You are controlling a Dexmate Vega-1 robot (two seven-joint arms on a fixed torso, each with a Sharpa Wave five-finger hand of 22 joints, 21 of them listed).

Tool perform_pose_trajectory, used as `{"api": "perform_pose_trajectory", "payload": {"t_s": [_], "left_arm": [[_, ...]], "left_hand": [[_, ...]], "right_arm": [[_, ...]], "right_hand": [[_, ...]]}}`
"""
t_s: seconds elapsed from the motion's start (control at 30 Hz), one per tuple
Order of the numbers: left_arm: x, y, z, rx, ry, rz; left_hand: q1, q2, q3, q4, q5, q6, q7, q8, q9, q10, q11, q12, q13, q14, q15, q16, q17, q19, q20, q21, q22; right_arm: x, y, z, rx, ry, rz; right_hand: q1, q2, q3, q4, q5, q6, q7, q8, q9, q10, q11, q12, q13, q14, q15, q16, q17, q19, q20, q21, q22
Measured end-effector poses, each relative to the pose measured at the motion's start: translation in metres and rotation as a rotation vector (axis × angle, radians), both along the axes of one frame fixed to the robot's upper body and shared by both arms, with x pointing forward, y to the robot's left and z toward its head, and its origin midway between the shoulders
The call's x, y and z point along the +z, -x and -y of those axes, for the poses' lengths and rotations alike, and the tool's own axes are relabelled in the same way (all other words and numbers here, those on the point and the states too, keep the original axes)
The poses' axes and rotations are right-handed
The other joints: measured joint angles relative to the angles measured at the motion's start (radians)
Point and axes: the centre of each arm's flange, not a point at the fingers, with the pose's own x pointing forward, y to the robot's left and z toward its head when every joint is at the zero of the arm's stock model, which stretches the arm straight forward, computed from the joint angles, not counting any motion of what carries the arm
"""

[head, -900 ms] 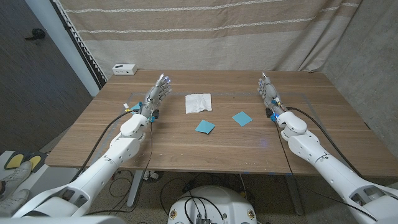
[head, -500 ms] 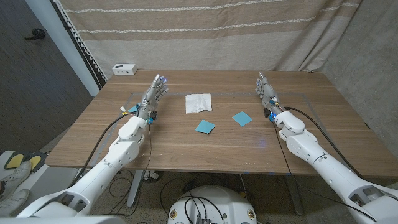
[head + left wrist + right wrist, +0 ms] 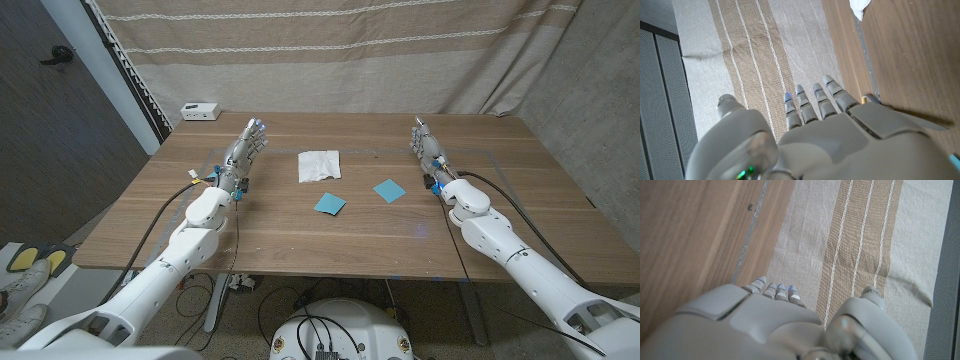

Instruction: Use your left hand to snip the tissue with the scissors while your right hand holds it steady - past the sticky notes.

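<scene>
While the white tissue point(image 3: 319, 166) lies flat near the far middle of the table point(image 3: 150, 215), nothing is holding it down. Two blue sticky notes point(image 3: 330, 204) lie closer to the robot than the tissue does, one near the middle and one a bit to the right, both apart from it.

No scissors can be seen anywhere on the table. That is the biggest trouble: with no scissors to pick up, the cut cannot even start.

To the left of the tissue is the left hand point(image 3: 243, 153), with its fingers stretched out and apart, and it holds nothing. The left wrist view shows a corner of the tissue beyond those fingers. To the right, well apart from the tissue, is the right hand point(image 3: 428, 148). Its fingers look straight and it holds nothing too.

If the right hand reaches over for the tissue, it may brush the nearer blue note and push it away. Tissue is thin and soft, so a hard press could bunch it up or slide it. If the right hand holds it loosely, the tissue may fold or tear and not cut clean.
</scene>
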Motion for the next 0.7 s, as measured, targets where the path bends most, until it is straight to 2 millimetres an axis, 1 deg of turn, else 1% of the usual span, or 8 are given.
{"api": "perform_pose_trajectory", "payload": {"t_s": [0.17,0.33,0.37,0.4,0.47,0.5,0.53,0.7], "left_arm": [[0.001,0.003,-0.001,0.019,-0.013,0.008],[0.000,0.006,-0.002,0.061,-0.028,0.016],[0.000,0.007,-0.002,0.059,-0.030,0.017],[0.000,0.008,-0.003,0.075,-0.034,0.019],[0.000,0.009,-0.001,0.071,-0.036,0.021],[0.000,0.010,-0.001,0.070,-0.036,0.022],[0.000,0.010,-0.003,0.110,-0.040,0.028],[0.000,0.013,-0.002,0.142,-0.049,0.029]], "left_hand": [[0.000,0.000,-0.004,0.004,0.000,-0.029,0.029,-0.015,0.000,0.000,0.000,-0.004,0.000,-0.002,0.002,0.000,0.000,0.000,0.000,0.000,0.000],[0.008,0.000,-0.004,0.004,0.000,-0.025,0.025,-0.015,0.000,-0.015,-0.011,-0.011,0.000,-0.025,0.001,-0.004,0.000,-0.011,0.000,-0.004,0.000],[0.012,-0.004,-0.004,0.004,0.000,-0.032,0.033,-0.017,0.000,-0.024,-0.011,-0.015,0.000,-0.029,0.003,-0.004,0.000,-0.018,0.000,-0.004,0.000],[0.015,-0.003,-0.004,0.004,0.000,-0.035,0.044,-0.018,0.000,-0.027,-0.013,-0.015,0.002,-0.035,0.001,-0.004,0.000,-0.020,0.002,-0.004,0.000],[0.018,0.000,-0.004,0.004,0.000,-0.038,0.068,-0.018,0.000,-0.027,-0.013,-0.015,0.005,-0.039,0.004,-0.004,0.000,-0.023,-0.002,-0.004,0.000],[0.022,-0.004,-0.004,0.004,0.000,-0.040,0.073,-0.019,0.000,-0.033,-0.014,-0.019,0.005,-0.042,0.002,-0.004,0.000,-0.023,-0.002,-0.004,0.000],[0.022,-0.004,-0.004,0.004,0.000,-0.045,0.078,-0.022,0.000,-0.038,-0.013,-0.019,0.005,-0.045,0.001,-0.004,0.000,-0.023,-0.002,-0.004,0.000],[0.023,-0.004,-0.004,0.004,0.000,-0.047,0.090,-0.022,0.000,-0.038,-0.013,-0.019,0.005,-0.046,0.000,-0.004,0.000,-0.029,0.004,-0.004,0.000]], "right_arm": [[-0.001,0.001,0.000,-0.005,0.005,-0.001],[-0.001,0.001,0.001,-0.007,0.010,-0.001],[-0.001,0.001,0.001,-0.007,0.010,-0.001],[-0.001,0.001,0.001,-0.007,0.011,-0.001],[-0.001,0.001,0.001,-0.007,0.012,-0.001],[-0.001,0.001,0.001,-0.007,0.012,-0.001],[-0.001,0.001,0.001,-0.007,0.013,-0.001],[-0.001,0.002,0.002,-0.008,0.015,0.000]], "right_hand": [[0.001,0.001,0.000,0.000,0.000,0.000,0.000,0.000,0.000,0.000,0.000,0.000,0.000,0.000,0.000,0.000,0.000,0.000,0.000,0.000,0.000],[0.001,0.001,-0.002,0.002,0.000,0.000,0.000,0.000,0.000,0.000,0.000,0.000,0.000,0.000,0.000,0.000,0.000,0.000,0.000,0.000,0.000],[0.001,0.001,-0.003,0.003,0.001,0.000,0.000,0.002,0.000,0.000,0.000,0.000,0.000,0.000,0.000,0.003,0.000,0.000,0.000,0.000,0.000],[0.001,0.001,-0.004,0.004,0.004,0.009,0.008,0.008,0.000,0.007,-0.005,0.004,0.000,0.000,0.000,0.004,0.000,0.000,0.000,0.005,0.000],[0.006,0.006,-0.008,0.001,0.004,0.029,0.009,0.015,0.000,0.029,-0.008,0.008,0.000,-0.004,-0.004,0.004,0.000,0.000,0.000,0.008,0.000],[0.006,0.006,-0.008,0.001,0.004,0.035,0.009,0.015,0.000,0.033,-0.011,0.008,0.000,-0.004,-0.004,0.004,0.000,0.002,-0.002,0.008,0.000],[0.006,0.006,-0.008,0.001,0.004,0.036,0.011,0.015,0.000,0.035,-0.013,0.008,0.000,-0.007,-0.008,0.004,0.000,0.004,-0.004,0.008,0.000],[0.006,0.006,-0.008,0.001,0.007,0.036,0.011,0.015,-0.003,0.035,-0.012,0.008,0.000,-0.005,-0.013,0.008,-0.001,0.004,-0.004,0.008,0.000]]}}
